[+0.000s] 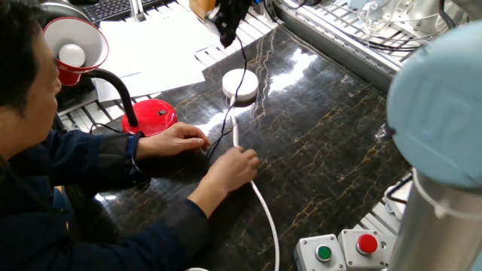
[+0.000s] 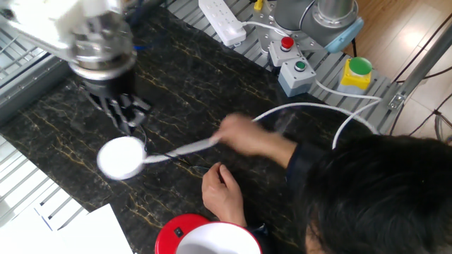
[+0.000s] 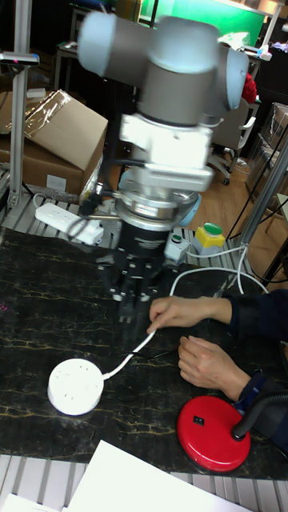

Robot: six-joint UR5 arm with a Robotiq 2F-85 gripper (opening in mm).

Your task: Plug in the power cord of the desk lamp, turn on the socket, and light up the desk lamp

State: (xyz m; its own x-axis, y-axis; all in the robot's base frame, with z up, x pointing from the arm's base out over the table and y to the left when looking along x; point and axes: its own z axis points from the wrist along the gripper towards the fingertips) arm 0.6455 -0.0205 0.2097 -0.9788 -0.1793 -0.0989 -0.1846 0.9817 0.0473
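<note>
Dark marbled tabletop, aluminium frame round it, person seated at the lower left. Socket sits upper centre of one fixed view and lower left in the tall fixed view; its thick white cable is pinched in a person's hand, which looks to be positioning it. Power cord runs thin and black from the gripper down past the socket toward the desk lamp at left. Gripper hangs above and just beside the socket; fingers blurred, can't tell if clamped on the plug. Judgement: plug-in step pending. Next: socket held steady, plug aligned over the holes, pressed straight down.
</note>
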